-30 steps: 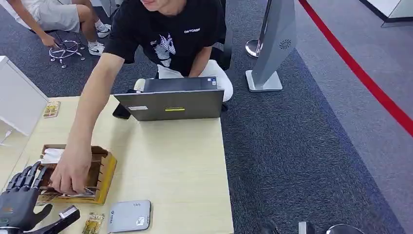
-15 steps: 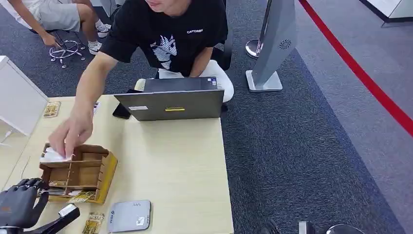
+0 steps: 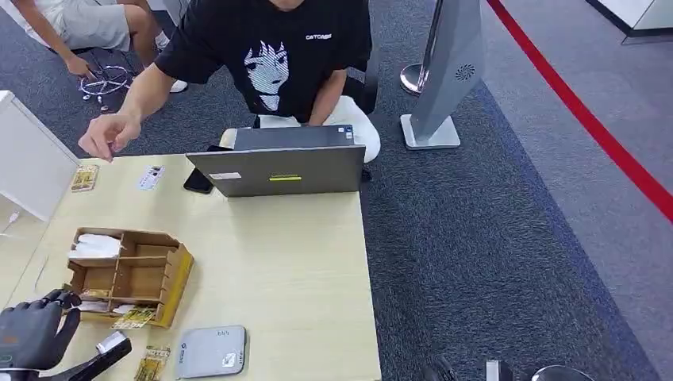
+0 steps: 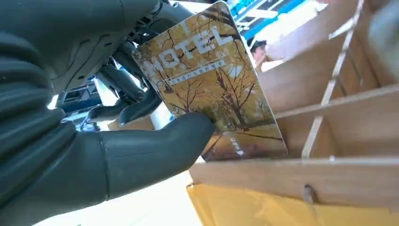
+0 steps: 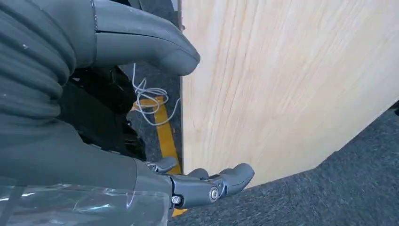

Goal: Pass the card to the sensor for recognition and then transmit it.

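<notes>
My left hand (image 3: 32,333) is at the table's near left corner, against the front of the wooden card box (image 3: 131,274). In the left wrist view its thumb (image 4: 155,141) and fingers pinch a yellow "HOTEL" card (image 4: 211,80) with autumn trees, held beside the box's slots (image 4: 339,108). The grey flat sensor (image 3: 210,352) lies on the table to the right of that hand. My right hand (image 5: 84,155) hangs open beside the table's edge (image 5: 188,141) and holds nothing.
A person sits behind the open laptop (image 3: 278,169), one hand (image 3: 107,135) raised past the table's far left edge. Loose cards lie by the sensor (image 3: 152,363), at the box's front (image 3: 133,317) and at the far left (image 3: 83,177). A white box (image 3: 28,163) stands left.
The person's hand has left the card box and drawn back beyond the table's far edge. My left hand's fingers have curled in at the box's near corner.
</notes>
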You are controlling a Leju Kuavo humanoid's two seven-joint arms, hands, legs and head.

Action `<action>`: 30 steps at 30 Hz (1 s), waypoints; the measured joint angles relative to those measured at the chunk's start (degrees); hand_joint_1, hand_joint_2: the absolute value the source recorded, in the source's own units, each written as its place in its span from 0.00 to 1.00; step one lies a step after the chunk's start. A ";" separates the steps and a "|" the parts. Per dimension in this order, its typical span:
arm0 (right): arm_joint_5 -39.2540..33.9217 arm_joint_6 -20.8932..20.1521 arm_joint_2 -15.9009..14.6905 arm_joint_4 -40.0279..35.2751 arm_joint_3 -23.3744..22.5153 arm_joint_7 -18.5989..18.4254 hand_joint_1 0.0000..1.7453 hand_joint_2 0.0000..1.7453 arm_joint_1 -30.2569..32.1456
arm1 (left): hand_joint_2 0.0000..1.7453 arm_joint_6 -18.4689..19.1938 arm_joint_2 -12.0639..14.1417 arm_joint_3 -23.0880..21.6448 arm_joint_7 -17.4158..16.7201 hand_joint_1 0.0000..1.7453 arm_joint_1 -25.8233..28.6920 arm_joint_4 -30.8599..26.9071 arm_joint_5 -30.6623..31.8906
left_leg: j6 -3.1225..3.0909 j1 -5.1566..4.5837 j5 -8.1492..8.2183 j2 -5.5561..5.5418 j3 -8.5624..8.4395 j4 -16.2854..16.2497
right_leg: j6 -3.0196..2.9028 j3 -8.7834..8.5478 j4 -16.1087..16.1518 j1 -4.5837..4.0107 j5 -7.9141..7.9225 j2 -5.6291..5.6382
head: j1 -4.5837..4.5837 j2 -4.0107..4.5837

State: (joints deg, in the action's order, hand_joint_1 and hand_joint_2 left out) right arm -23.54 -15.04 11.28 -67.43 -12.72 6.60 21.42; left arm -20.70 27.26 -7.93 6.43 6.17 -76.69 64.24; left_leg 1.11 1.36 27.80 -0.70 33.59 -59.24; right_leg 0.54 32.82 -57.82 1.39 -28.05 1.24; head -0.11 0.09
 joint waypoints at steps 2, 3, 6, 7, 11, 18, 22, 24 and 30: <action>-0.04 0.11 -0.09 0.00 0.18 0.28 0.00 1.00 0.02 | 1.00 -1.07 -0.20 0.00 0.48 1.00 0.00 -0.74 -0.63 | 0.00 0.00 0.00 0.00 0.00 0.00 | 0.00 0.00 0.00 0.00 0.00 0.00 | 0.00 0.00; -0.11 0.35 -0.20 0.00 0.35 0.35 0.00 1.00 0.02 | 1.00 -1.53 -0.28 0.00 0.75 1.00 -0.03 -1.21 -0.92 | 0.00 0.00 0.00 0.00 0.00 0.00 | 0.00 0.00 0.00 0.00 0.00 0.00 | 0.02 0.00; -0.70 0.87 -0.55 0.13 1.05 0.59 0.00 1.00 0.04 | 1.00 -2.30 -0.59 0.06 1.70 1.00 -0.58 -2.86 -2.29 | 0.00 0.00 0.00 -0.01 -0.01 0.00 | 0.00 -0.01 0.00 0.00 0.00 -0.01 | 0.02 0.00; -1.03 0.90 -0.66 0.17 1.29 0.66 0.00 1.00 0.04 | 1.00 -2.34 -0.70 0.24 1.99 1.00 -0.87 -3.46 -2.85 | 0.00 0.00 0.00 -0.01 0.00 0.00 | 0.00 -0.01 0.00 0.00 0.00 -0.01 | 0.00 0.00; -1.14 0.90 -0.96 0.24 1.88 0.72 0.00 1.00 0.15 | 1.00 -2.32 -0.92 0.55 2.36 1.00 -1.88 -5.20 -3.67 | 0.00 0.00 0.00 0.00 -0.01 0.00 | -0.01 -0.01 0.00 0.00 0.01 0.01 | 0.02 0.00; -2.05 1.66 -1.49 0.28 2.95 0.87 0.00 1.00 0.38 | 1.00 -2.28 -1.42 1.49 3.41 1.00 -3.12 -7.50 -4.88 | 0.00 0.00 0.00 -0.01 -0.01 0.00 | -0.01 -0.01 0.00 0.00 0.01 0.00 | 0.00 0.00; -2.23 1.77 -1.93 0.42 3.87 1.25 0.00 1.00 0.43 | 1.00 -1.31 -1.40 1.95 3.15 1.00 -5.44 -8.11 -5.14 | 0.00 0.00 0.00 -0.02 -0.01 0.00 | 0.00 -0.03 0.00 0.00 0.01 -0.02 | 0.02 0.00; -2.25 1.84 -2.14 0.50 4.33 1.38 0.00 1.00 0.44 | 1.00 -0.90 -1.31 2.12 2.84 1.00 -6.38 -8.11 -4.90 | 0.00 0.00 0.00 0.00 -0.02 0.00 | -0.01 -0.03 0.00 0.00 0.01 0.00 | 0.00 0.00; -2.29 1.84 -2.47 0.55 4.94 1.44 0.00 1.00 0.57 | 1.00 -0.79 -1.31 2.40 2.78 1.00 -7.61 -8.13 -4.83 | 0.00 0.00 0.00 0.00 -0.03 0.00 | -0.01 -0.03 -0.01 0.00 0.01 0.04 | 0.00 0.00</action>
State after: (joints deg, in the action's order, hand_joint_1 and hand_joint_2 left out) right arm -25.83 -13.20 8.81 -66.88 -7.78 8.04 21.99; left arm -21.49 25.94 -5.53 9.20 -1.44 -84.83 59.41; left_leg 1.12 1.36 27.80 -0.70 33.56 -59.25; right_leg 0.52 32.79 -57.83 1.39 -28.03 1.29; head -0.11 0.09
